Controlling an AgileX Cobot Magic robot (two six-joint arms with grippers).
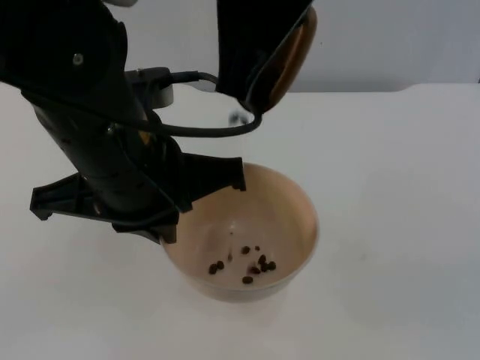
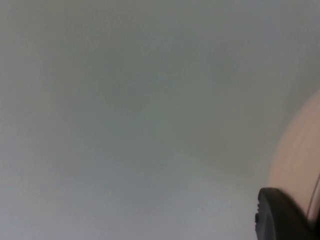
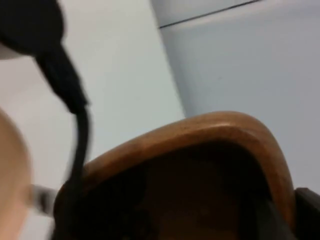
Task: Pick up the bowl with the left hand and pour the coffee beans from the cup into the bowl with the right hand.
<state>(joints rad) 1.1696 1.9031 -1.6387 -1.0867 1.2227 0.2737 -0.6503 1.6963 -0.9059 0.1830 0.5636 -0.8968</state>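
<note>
bowl (image 1: pixel 289 217): round, smooth, pale beige, at mid-table, held off the white table (image 1: pixel 405 225) | coffee beans (image 1: pixel 251 266): small dark cluster on bowl floor | left gripper (image 1: pixel 176 217): clamped on bowl's left rim | cup (image 1: pixel 289 52): glossy brown, tilted above bowl | right gripper (image 1: pixel 255 60): grasping cup, rim curved in wrist view (image 3: pixel 200 132)

The left arm reaches in from the upper left and slopes down over the tabletop (image 1: pixel 405 225), its left pincer (image 1: pixel 196 196) low at the near-left rim of the bowl (image 1: pixel 289 217), clamped on that rim; one black fingertip (image 2: pixel 280 216) lies against the bowl's outer wall. The right arm hangs above, behind the bowl, its right pincer (image 1: pixel 259 56) raised and gripping the tilted brown cup (image 1: pixel 294 52) by its side.
</note>
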